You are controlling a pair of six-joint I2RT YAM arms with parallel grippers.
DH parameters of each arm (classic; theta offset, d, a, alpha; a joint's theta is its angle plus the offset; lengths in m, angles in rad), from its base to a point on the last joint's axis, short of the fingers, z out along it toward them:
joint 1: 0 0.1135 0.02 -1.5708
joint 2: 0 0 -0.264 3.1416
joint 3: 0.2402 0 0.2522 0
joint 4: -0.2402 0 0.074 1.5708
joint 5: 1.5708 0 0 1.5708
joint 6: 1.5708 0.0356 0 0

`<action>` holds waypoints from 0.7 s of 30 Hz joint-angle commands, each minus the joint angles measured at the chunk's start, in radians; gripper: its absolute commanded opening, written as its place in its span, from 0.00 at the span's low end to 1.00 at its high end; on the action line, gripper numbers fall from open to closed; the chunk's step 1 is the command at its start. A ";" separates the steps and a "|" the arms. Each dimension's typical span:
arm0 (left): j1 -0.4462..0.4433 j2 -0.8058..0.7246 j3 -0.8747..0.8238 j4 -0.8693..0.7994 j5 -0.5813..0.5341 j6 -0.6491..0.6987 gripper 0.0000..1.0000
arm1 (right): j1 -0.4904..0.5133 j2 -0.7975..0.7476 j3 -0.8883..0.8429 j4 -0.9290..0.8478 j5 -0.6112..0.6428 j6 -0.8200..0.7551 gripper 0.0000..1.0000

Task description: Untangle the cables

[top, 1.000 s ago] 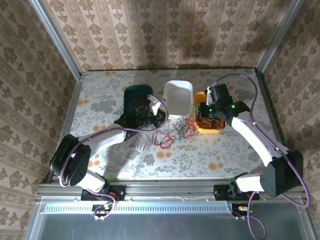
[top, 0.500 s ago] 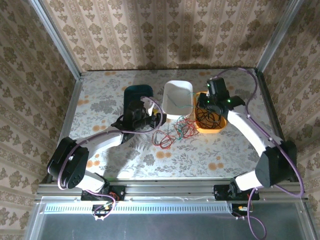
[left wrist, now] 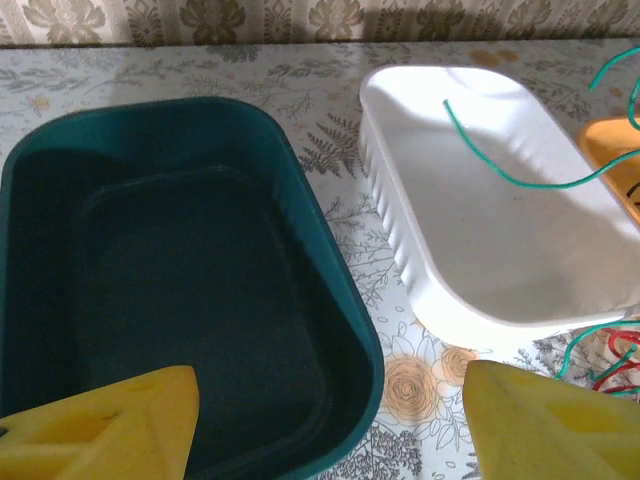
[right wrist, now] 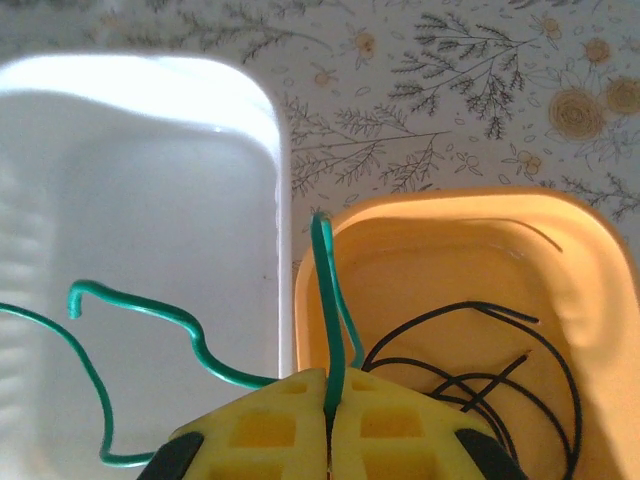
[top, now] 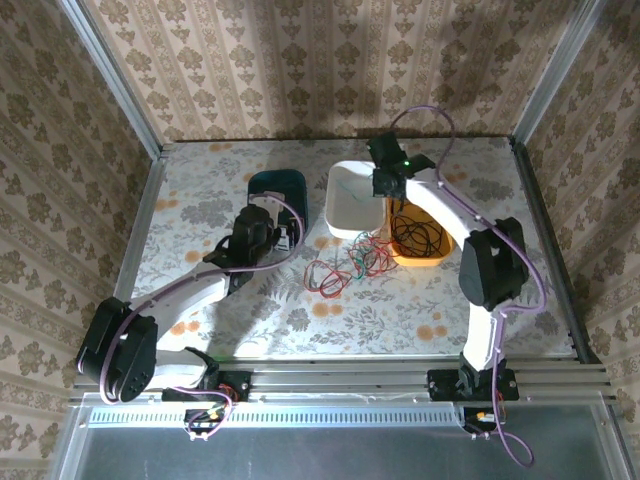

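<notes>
Right gripper (right wrist: 328, 388) clamps 1 green cable (right wrist: 322, 270) by the white tray (right wrist: 283, 200): light, limp, likely slippery, best pinched mid-length. Left gripper (left wrist: 330, 425) spread, empty.

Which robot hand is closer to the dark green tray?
Left. The left gripper is open right at the near end of the dark green tray. The right gripper is farther off, above the edge between the white tray and orange tray, pinching a green cable.
</notes>
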 commanded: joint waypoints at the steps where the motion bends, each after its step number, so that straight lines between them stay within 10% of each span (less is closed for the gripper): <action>1: 0.002 -0.013 -0.014 -0.015 -0.012 -0.030 0.72 | 0.045 0.065 0.080 -0.105 0.120 -0.104 0.08; 21: -0.058 0.088 0.079 -0.049 0.162 0.076 0.71 | 0.070 0.271 0.212 -0.148 -0.083 -0.161 0.10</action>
